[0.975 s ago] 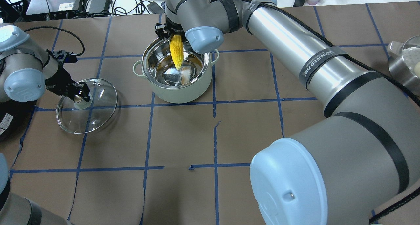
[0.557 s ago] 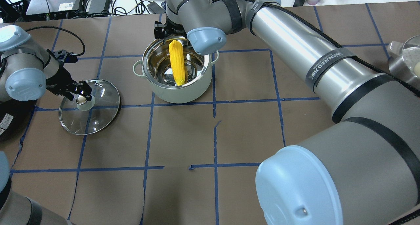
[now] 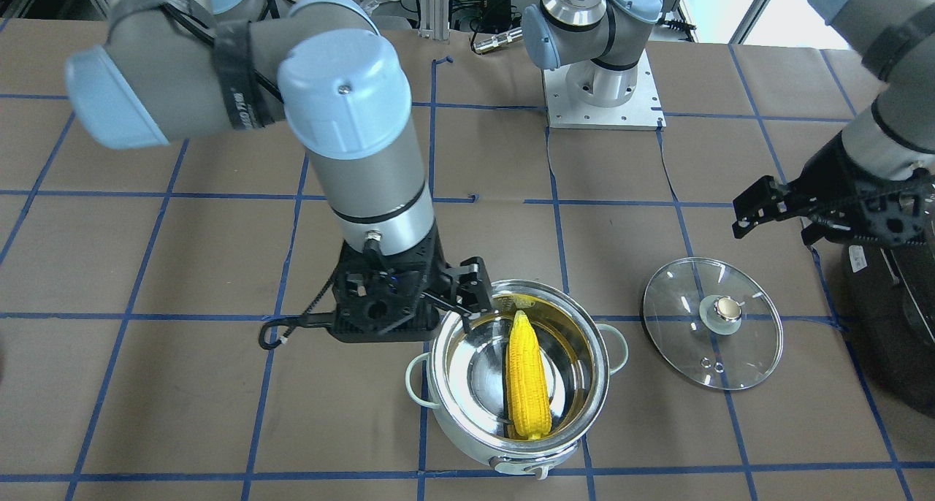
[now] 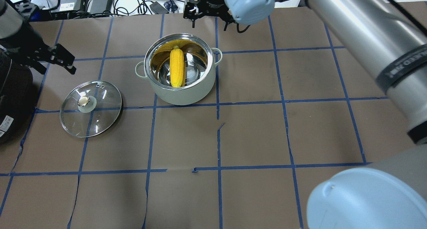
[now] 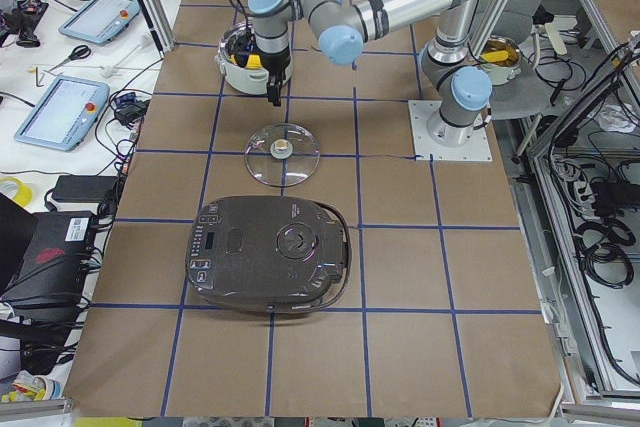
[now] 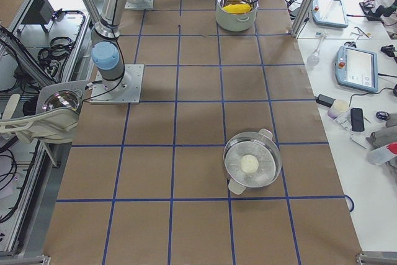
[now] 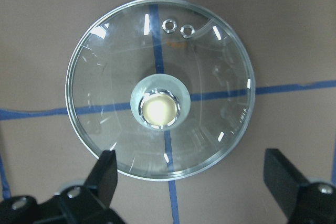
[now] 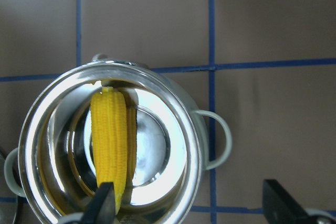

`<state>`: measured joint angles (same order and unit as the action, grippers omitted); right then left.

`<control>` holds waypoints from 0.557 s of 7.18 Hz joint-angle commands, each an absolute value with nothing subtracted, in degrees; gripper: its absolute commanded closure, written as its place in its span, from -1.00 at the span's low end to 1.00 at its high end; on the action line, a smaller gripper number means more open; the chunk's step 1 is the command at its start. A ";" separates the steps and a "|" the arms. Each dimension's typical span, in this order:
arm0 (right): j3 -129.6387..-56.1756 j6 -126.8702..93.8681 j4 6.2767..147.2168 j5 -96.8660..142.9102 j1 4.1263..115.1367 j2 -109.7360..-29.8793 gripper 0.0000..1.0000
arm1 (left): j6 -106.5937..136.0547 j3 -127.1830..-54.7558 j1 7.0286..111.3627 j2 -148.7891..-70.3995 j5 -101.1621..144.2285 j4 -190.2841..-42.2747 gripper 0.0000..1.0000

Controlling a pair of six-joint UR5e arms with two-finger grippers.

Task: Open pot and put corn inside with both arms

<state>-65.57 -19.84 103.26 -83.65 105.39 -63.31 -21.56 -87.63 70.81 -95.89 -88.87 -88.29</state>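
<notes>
Both grippers were wide open and empty: left gripper (image 7: 192,179) above the lid (image 4: 100,112), right gripper (image 8: 191,203) near the pot (image 4: 180,95). Corn (image 4: 177,67) lay inside the pot, lid flat on the table (image 4: 253,135) beside it. Task looked done; the next move probably only needed to pull both arms clear.

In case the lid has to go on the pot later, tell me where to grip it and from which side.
Grip the glass lid by its central knob, coming straight down from above. The lid lies flat on the table, knob up: its thin rim sits against the surface, while the knob stands proud and free all round.
</notes>
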 commanded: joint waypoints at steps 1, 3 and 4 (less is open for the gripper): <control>-69.58 -18.47 91.71 -84.89 97.95 -70.02 -1.00 | -3.88 -80.60 79.40 -93.61 -89.30 -97.11 -1.00; -79.84 -7.02 88.53 -86.38 91.09 -80.10 -1.00 | 7.79 -80.86 91.87 -94.04 -95.06 -95.38 -1.00; -84.59 -4.33 87.64 -90.57 88.62 -84.68 -1.00 | 8.17 -81.38 95.15 -94.65 -95.27 -93.80 -1.00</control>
